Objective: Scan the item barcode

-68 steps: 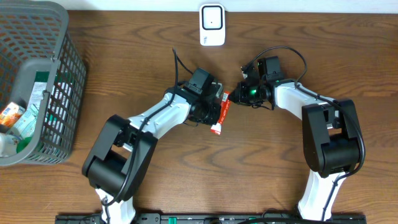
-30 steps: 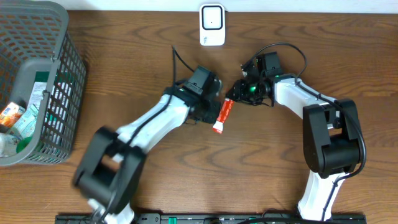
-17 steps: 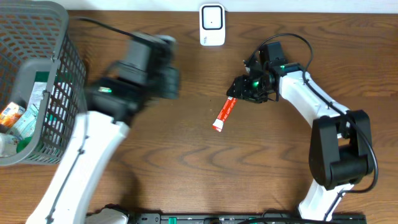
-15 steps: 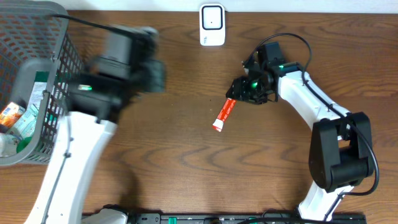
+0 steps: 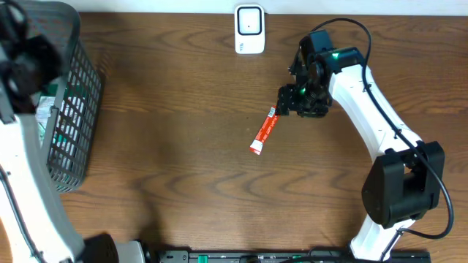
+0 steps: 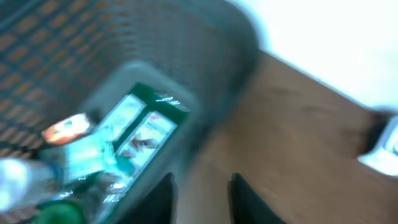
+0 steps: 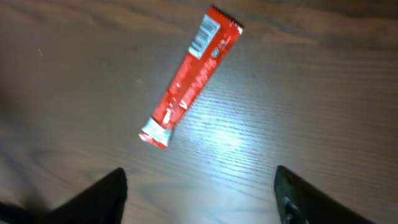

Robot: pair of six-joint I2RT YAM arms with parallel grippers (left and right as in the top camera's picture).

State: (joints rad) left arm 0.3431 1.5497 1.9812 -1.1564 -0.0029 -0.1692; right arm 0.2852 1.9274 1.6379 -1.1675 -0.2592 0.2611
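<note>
Quick notes on the packet (image 7: 189, 84). It's lying flat and slanted on the tabletop (image 5: 183, 168), around mid-table. It sits below the scanner (image 5: 249, 29) and well apart from it. The barcode (image 7: 204, 29) faces up, on the end nearest the right gripper (image 7: 200, 180).

That gripper hangs near the packet with its jaws spread wide and nothing in them.

My read on handling: it looks like a thin, light stick in a glossy wrapper, so it's probably slick and a bit floppy. Lying that flat, it gives you very little edge to get under. I'd pinch it across the narrow width around the middle or toward the white crimped end, so the barcode stays uncovered. Hold it only by a tip and you may find it droops or twists away from the scanner.

Some things are hard to make out:
- The left wrist view is badly smeared.
- You can see the left gripper (image 6: 200, 190) is over the basket (image 5: 73, 109), jaws a modest way apart with nothing between them.
- The stuff in the basket is just coloured blur, so I can't name any of it.
- In the overhead the left arm is blurred and cut off at the frame edge.
- The packet's print is too small to read.
- Its underside is hidden.
</note>
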